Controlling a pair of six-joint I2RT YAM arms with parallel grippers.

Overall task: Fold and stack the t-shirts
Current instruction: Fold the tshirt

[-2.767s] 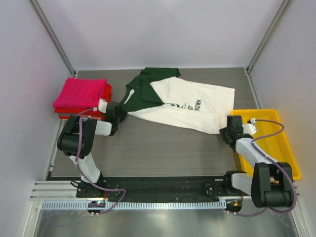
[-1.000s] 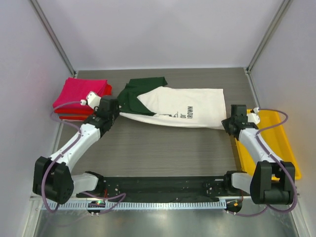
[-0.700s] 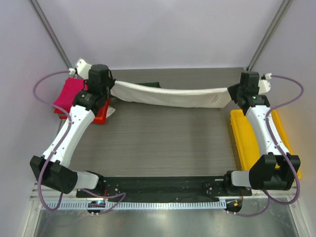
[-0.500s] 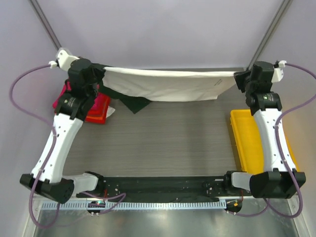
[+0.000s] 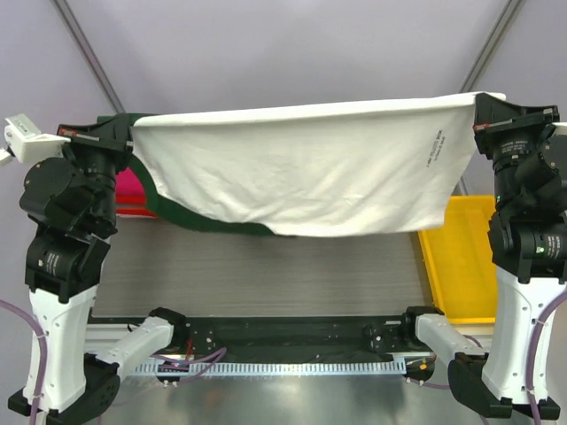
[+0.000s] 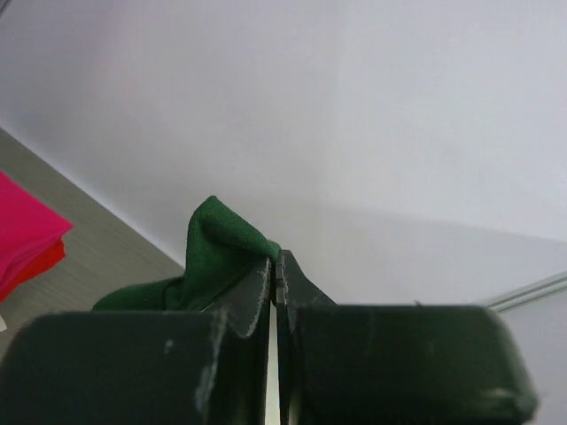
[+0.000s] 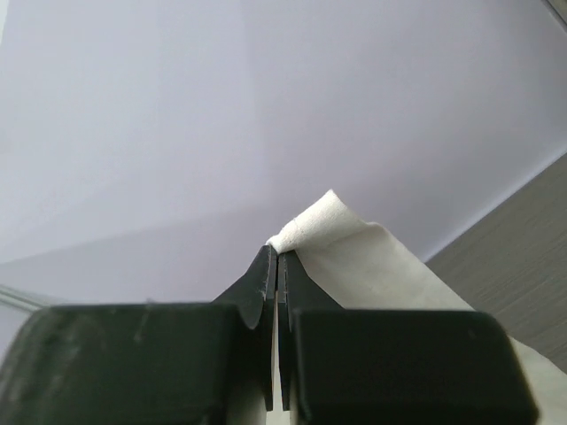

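Note:
A cream-white t-shirt with dark green trim hangs stretched in the air between both arms, high above the table. My left gripper is shut on its green end, pinched at the fingertips. My right gripper is shut on the cream hem corner. Small dark lettering shows near the right edge. Behind the left arm, part of a folded magenta-pink t-shirt shows, with a red t-shirt under it; both also appear at the left edge of the left wrist view, pink t-shirt.
A yellow plastic tray lies on the table at the right, beside the right arm. The grey wooden tabletop lies below the hanging cloth. White walls enclose the back and sides.
Both arms have risen sharply from the table, lifting the cream-white t-shirt off the surface and spreading it wide in the air. The grips have stayed shut.

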